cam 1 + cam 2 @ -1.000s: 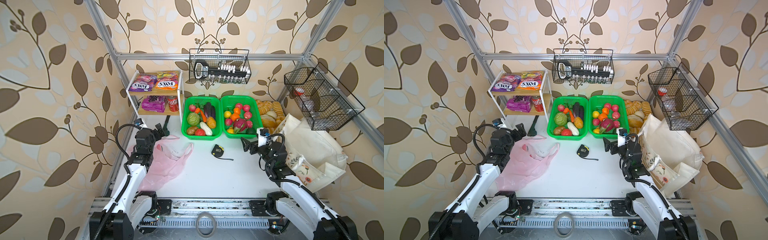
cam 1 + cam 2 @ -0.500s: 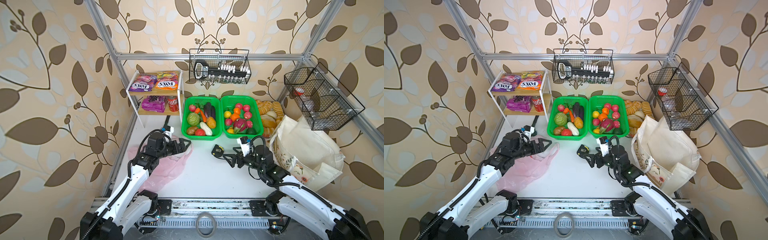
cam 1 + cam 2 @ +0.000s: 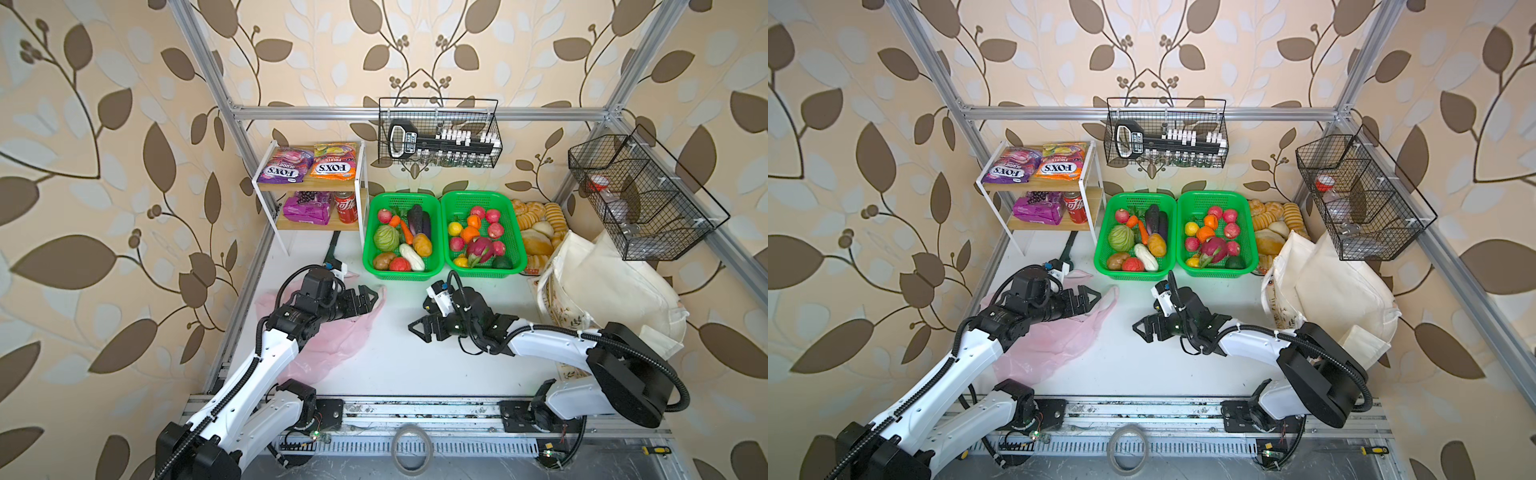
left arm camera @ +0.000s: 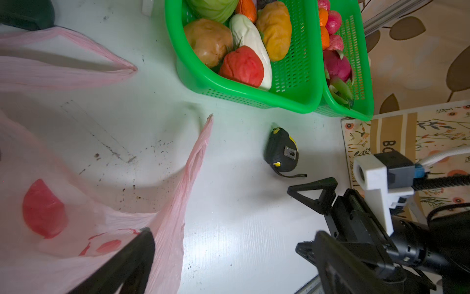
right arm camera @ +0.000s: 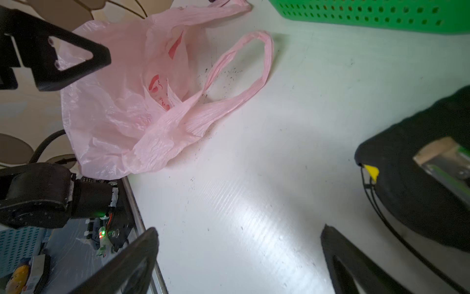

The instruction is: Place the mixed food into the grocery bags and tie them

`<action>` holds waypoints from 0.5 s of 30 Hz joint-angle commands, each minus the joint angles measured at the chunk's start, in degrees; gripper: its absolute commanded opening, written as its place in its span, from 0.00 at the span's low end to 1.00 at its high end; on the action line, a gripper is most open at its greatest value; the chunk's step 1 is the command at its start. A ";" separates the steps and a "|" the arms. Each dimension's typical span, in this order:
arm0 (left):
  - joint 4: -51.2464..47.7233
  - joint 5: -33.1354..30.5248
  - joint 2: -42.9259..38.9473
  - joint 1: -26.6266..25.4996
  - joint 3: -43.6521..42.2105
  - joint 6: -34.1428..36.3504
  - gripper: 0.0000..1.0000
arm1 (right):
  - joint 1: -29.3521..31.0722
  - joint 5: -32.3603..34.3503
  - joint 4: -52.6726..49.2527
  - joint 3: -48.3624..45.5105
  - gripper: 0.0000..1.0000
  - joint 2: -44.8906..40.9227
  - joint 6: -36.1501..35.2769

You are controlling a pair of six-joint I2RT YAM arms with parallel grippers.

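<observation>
Leaf-patterned wallpaper is closing in a white table (image 3: pixel 415 374) in both top views. The pink bag (image 3: pixel 332 349) is lying flat at the left, probably so its mouth can be spread for loading. The left gripper (image 3: pixel 371 300) is hovering over its handles, jaws apart and holding nothing. The right gripper (image 3: pixel 417 330) is facing it across bare table, jaws equally wide and empty. The cloth tote (image 3: pixel 602 291) is slumping at the right edge. The food is waiting unpacked: fruit (image 3: pixel 480 247) in a green basket (image 3: pixel 482 272), packets (image 3: pixel 334 168) and a can (image 3: pixel 346 208) on the shelf (image 3: pixel 316 227).

In the left wrist view, dark crumbs are speckling the table, and one bag handle is trailing toward a tape measure (image 4: pixel 281 151) sitting loose before the baskets.

In the right wrist view, the bag's mouth is gaping slightly and one handle is looping on the table. The right gripper's black fingers (image 5: pixel 137 257) are standing well apart.
</observation>
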 commanded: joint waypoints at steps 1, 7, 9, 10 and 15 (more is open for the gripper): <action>-6.37 3.33 -1.04 -0.08 1.12 -3.95 0.99 | 1.32 4.55 -7.24 6.59 1.00 -0.14 -3.39; -11.55 2.41 -6.53 -0.08 -4.61 -12.69 0.99 | 5.86 12.23 -18.65 16.28 1.00 -2.16 -5.67; -14.62 -2.13 -9.26 -0.08 -5.92 -14.55 0.99 | 6.92 22.01 -29.68 24.00 1.00 -4.25 -5.51; -16.73 -5.55 -10.44 -0.11 -6.52 -15.91 0.99 | 6.90 28.59 -35.11 27.95 1.00 -5.43 -5.23; -20.20 -17.29 -13.92 -0.02 -9.00 -25.29 0.99 | 3.30 50.58 -53.55 35.85 1.00 -15.60 -3.54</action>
